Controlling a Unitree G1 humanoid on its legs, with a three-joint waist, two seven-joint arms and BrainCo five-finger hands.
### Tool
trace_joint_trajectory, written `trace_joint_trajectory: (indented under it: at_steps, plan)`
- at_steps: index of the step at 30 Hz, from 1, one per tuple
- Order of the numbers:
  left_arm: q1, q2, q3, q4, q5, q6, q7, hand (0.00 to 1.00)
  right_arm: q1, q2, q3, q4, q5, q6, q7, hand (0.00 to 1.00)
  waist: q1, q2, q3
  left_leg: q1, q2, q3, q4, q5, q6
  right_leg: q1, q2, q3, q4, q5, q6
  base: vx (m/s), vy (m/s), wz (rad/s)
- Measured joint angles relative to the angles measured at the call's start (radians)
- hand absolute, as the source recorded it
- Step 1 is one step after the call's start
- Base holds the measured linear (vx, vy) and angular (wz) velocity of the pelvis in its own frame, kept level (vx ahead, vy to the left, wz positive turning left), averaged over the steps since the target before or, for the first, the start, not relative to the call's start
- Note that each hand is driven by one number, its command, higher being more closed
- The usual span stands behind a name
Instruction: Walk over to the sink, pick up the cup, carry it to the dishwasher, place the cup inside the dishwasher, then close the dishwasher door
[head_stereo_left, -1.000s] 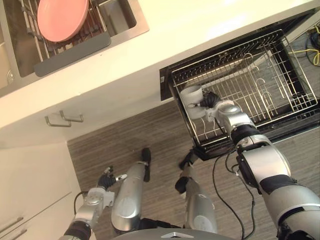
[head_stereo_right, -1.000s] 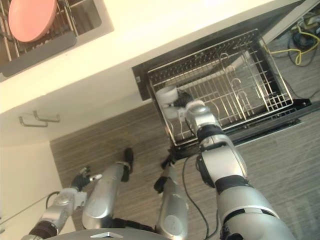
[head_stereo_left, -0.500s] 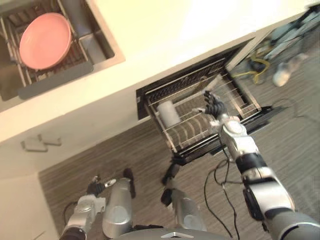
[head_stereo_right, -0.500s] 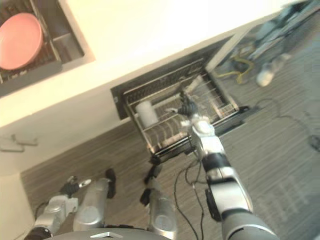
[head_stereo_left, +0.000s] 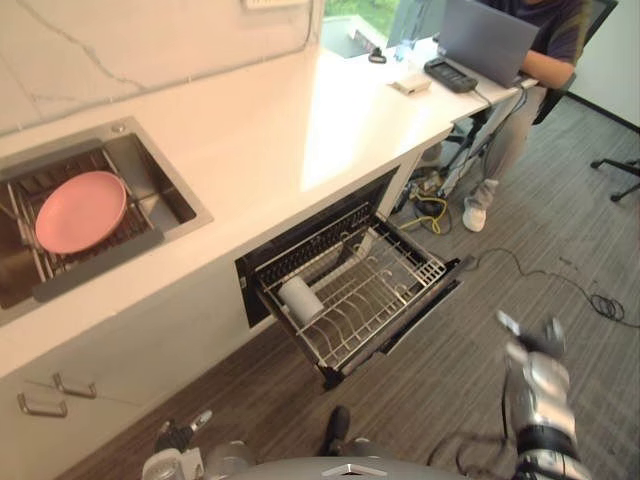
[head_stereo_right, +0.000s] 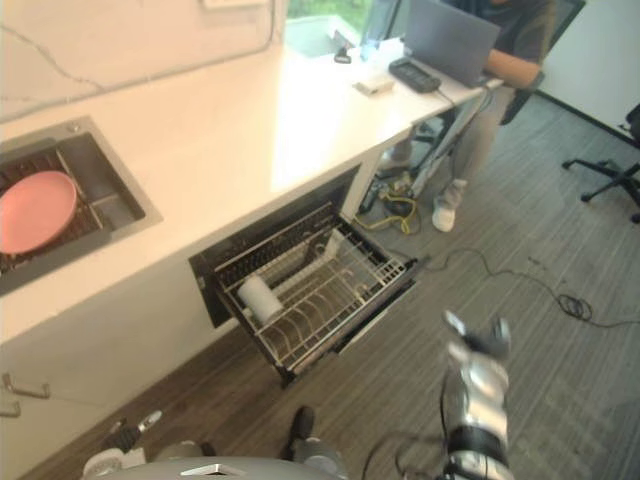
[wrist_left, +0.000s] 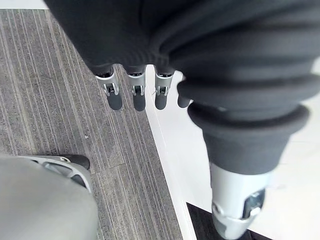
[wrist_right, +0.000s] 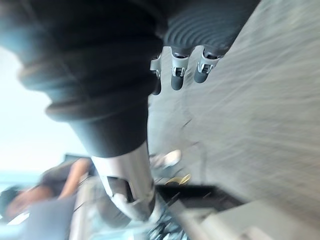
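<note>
The white cup (head_stereo_left: 300, 298) lies on its side at the left end of the dishwasher's pulled-out wire rack (head_stereo_left: 385, 285), under the counter. The dishwasher door (head_stereo_left: 425, 307) is the front panel at the outer end of the rack. My right hand (head_stereo_left: 531, 347) is raised over the floor well to the right of the rack; its fingers (wrist_right: 179, 74) are straight and hold nothing. Low at the left, my left hand (head_stereo_left: 176, 439) hangs near the cabinet front, its fingers (wrist_left: 133, 95) straight and empty.
A pink plate (head_stereo_left: 80, 210) rests on a rack in the sink (head_stereo_left: 160, 185) at the left. The white counter (head_stereo_left: 300, 110) runs to a person (head_stereo_left: 545, 40) sitting at a laptop (head_stereo_left: 485, 40). Cables (head_stereo_left: 590, 295) lie on the floor; an office chair base (head_stereo_left: 620, 170) stands far right.
The camera has swung up and back, showing more of the room. My right hand has let go of the cup and drawn out of the rack to the right; the cup stays in the rack.
</note>
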Motion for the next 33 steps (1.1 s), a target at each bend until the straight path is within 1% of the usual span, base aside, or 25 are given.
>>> trace_joint_trajectory:
  at_steps: [1, 2, 3, 4, 5, 6, 7, 9, 10, 12, 13, 15, 17, 18, 19, 22, 23, 25, 26, 29, 33]
  plan:
    - [0.001, -0.003, 0.006, 0.007, 0.0, 0.005, 0.0, 0.0, 0.021, 0.013, -0.012, 0.046, 0.0, 0.0, 0.011, 0.0, -0.002, 0.004, -0.003, 0.011, -0.002, 0.002, -0.008, 0.001, 0.0, 0.006, 0.0, 0.0, 0.0, -0.001, 0.001, 0.07, 0.031, -0.16]
    - [0.001, -0.004, 0.011, 0.028, 0.001, 0.015, 0.0, 0.0, 0.067, 0.045, -0.031, 0.129, 0.0, 0.0, 0.042, 0.0, -0.014, 0.014, -0.011, 0.028, -0.006, 0.005, -0.023, 0.003, 0.0, 0.015, -0.001, 0.001, 0.0, -0.005, 0.005, 0.04, 0.026, -0.08]
    - [0.001, -0.006, 0.022, 0.041, 0.004, 0.033, -0.001, 0.0, 0.114, 0.08, -0.042, 0.204, 0.0, 0.002, 0.096, 0.0, -0.025, 0.019, -0.014, 0.042, -0.009, 0.007, -0.041, 0.007, -0.001, 0.028, -0.001, 0.002, 0.0, -0.01, 0.007, 0.04, 0.024, -0.06]
    - [0.001, -0.008, 0.031, 0.046, 0.014, 0.044, -0.002, 0.0, 0.138, 0.102, -0.047, 0.23, -0.001, 0.004, 0.127, 0.0, -0.027, 0.02, -0.015, 0.054, -0.01, 0.01, -0.052, 0.01, -0.002, 0.033, -0.001, 0.003, 0.0, -0.016, 0.013, 0.03, 0.011, -0.05]
    - [-0.003, -0.014, 0.061, 0.062, 0.043, 0.063, -0.003, 0.0, 0.185, 0.162, -0.047, 0.284, -0.004, 0.015, 0.205, 0.0, -0.033, 0.02, -0.017, 0.078, -0.014, 0.013, -0.078, 0.017, -0.003, 0.045, -0.001, 0.003, 0.0, -0.025, 0.013, 0.04, 0.004, -0.03]
    - [-0.005, -0.016, 0.079, 0.066, 0.062, 0.079, -0.004, 0.0, 0.208, 0.199, -0.047, 0.307, -0.016, 0.026, 0.258, 0.0, -0.034, 0.02, -0.018, 0.094, -0.016, 0.015, -0.092, 0.023, -0.005, 0.055, 0.0, 0.003, 0.0, -0.028, 0.012, 0.0, 0.0, 0.0]
    - [-0.005, -0.019, 0.089, 0.068, 0.074, 0.089, -0.004, 0.0, 0.219, 0.222, -0.047, 0.324, -0.028, 0.028, 0.295, 0.0, -0.034, 0.02, -0.018, 0.103, -0.016, 0.016, -0.097, 0.025, -0.005, 0.061, 0.0, 0.003, 0.0, -0.029, 0.013, 0.0, 0.0, 0.0]
    - [-0.002, -0.023, 0.111, 0.072, 0.114, 0.126, -0.01, 0.0, 0.246, 0.289, -0.045, 0.339, -0.091, 0.053, 0.396, 0.0, -0.032, 0.015, -0.025, 0.124, -0.019, 0.022, -0.115, 0.028, -0.006, 0.072, 0.0, 0.003, 0.0, -0.031, 0.014, 0.0, 0.0, 0.0]
    - [0.001, -0.024, 0.118, 0.073, 0.132, 0.145, -0.013, 0.0, 0.253, 0.296, -0.053, 0.34, -0.106, 0.064, 0.415, 0.0, -0.032, 0.019, -0.029, 0.14, -0.022, 0.026, -0.126, 0.03, -0.004, 0.081, -0.001, 0.005, 0.0, -0.032, 0.016, 0.0, 0.0, 0.0]
    - [0.004, -0.026, 0.118, 0.081, 0.139, 0.164, -0.026, 0.0, 0.26, 0.282, -0.022, 0.34, -0.153, 0.09, 0.449, 0.0, -0.03, 0.019, -0.029, 0.155, -0.023, 0.028, -0.128, 0.028, -0.004, 0.095, -0.001, 0.006, 0.0, -0.033, 0.018, 0.01, 0.017, -0.01]
    - [0.008, -0.023, 0.118, 0.082, 0.139, 0.173, -0.029, 0.0, 0.262, 0.281, -0.001, 0.34, -0.185, 0.105, 0.455, 0.0, -0.028, 0.02, -0.036, 0.157, -0.023, 0.028, -0.134, 0.029, -0.005, 0.094, 0.0, 0.006, 0.0, -0.033, 0.017, 0.0, 0.0, 0.0]
    - [0.009, -0.018, 0.115, 0.083, 0.139, 0.178, -0.032, 0.0, 0.262, 0.263, 0.037, 0.343, -0.23, 0.116, 0.456, 0.0, -0.02, 0.013, -0.041, 0.171, -0.024, 0.029, -0.151, 0.033, -0.007, 0.098, 0.004, 0.007, -0.001, -0.033, 0.016, 0.01, 0.0, -0.02]
    - [0.007, -0.011, 0.097, 0.089, 0.139, 0.184, -0.033, 0.0, 0.261, 0.248, 0.077, 0.351, -0.27, 0.123, 0.456, 0.0, -0.015, 0.011, -0.043, 0.176, -0.025, 0.029, -0.158, 0.036, -0.008, 0.098, 0.005, 0.009, -0.001, -0.033, 0.016, 0.03, 0.004, -0.02]
    - [0.005, -0.002, 0.069, 0.101, 0.138, 0.189, -0.036, 0.0, 0.256, 0.233, 0.107, 0.354, -0.294, 0.127, 0.455, 0.0, -0.015, 0.014, -0.043, 0.176, -0.026, 0.029, -0.159, 0.036, -0.007, 0.098, 0.005, 0.009, -0.001, -0.033, 0.016, 0.03, 0.01, -0.02]
    - [0.004, 0.003, 0.05, 0.11, 0.138, 0.198, -0.045, 0.0, 0.251, 0.219, 0.141, 0.36, -0.298, 0.129, 0.455, 0.0, -0.016, 0.017, -0.043, 0.179, -0.027, 0.029, -0.159, 0.036, -0.008, 0.098, 0.006, 0.011, -0.001, -0.033, 0.016, 0.03, 0.009, -0.03]
    - [0.001, 0.01, 0.016, 0.111, 0.138, 0.203, -0.052, 0.0, 0.247, 0.203, 0.181, 0.359, -0.302, 0.127, 0.448, 0.0, -0.016, 0.021, -0.042, 0.183, -0.029, 0.029, -0.16, 0.036, -0.008, 0.098, 0.007, 0.012, -0.001, -0.033, 0.017, 0.0, 0.0, 0.0]
    - [-0.003, 0.017, -0.01, 0.112, 0.138, 0.209, -0.057, 0.0, 0.24, 0.191, 0.205, 0.36, -0.338, 0.121, 0.445, 0.0, -0.016, 0.022, -0.041, 0.184, -0.03, 0.029, -0.16, 0.036, -0.008, 0.098, 0.006, 0.014, -0.001, -0.033, 0.017, 0.0, 0.0, 0.0]
    - [-0.004, 0.021, -0.022, 0.112, 0.138, 0.211, -0.062, 0.0, 0.238, 0.184, 0.223, 0.36, -0.346, 0.114, 0.441, 0.0, -0.016, 0.022, -0.041, 0.184, -0.031, 0.029, -0.16, 0.036, -0.008, 0.099, 0.006, 0.014, -0.001, -0.033, 0.017, 0.0, 0.0, 0.0]
    - [-0.004, 0.022, -0.027, 0.112, 0.139, 0.212, -0.068, 0.0, 0.234, 0.18, 0.242, 0.359, -0.358, 0.108, 0.427, 0.0, -0.015, 0.023, -0.041, 0.183, -0.031, 0.029, -0.16, 0.036, -0.008, 0.099, 0.005, 0.014, -0.001, -0.033, 0.017, 0.0, 0.0, 0.0]
    - [-0.004, 0.027, -0.045, 0.112, 0.139, 0.216, -0.071, 0.0, 0.224, 0.176, 0.26, 0.359, -0.369, 0.109, 0.4, 0.0, -0.016, 0.023, -0.04, 0.183, -0.031, 0.029, -0.158, 0.036, -0.008, 0.099, 0.005, 0.014, -0.001, -0.033, 0.017, 0.0, 0.0, 0.0]
    - [-0.004, 0.025, -0.05, 0.126, 0.155, 0.218, -0.071, 0.0, 0.217, 0.176, 0.261, 0.359, -0.372, 0.109, 0.361, 0.0, -0.016, 0.032, -0.034, 0.183, -0.031, 0.029, -0.158, 0.035, -0.008, 0.099, 0.005, 0.014, -0.001, -0.033, 0.017, 0.0, 0.0, 0.0]
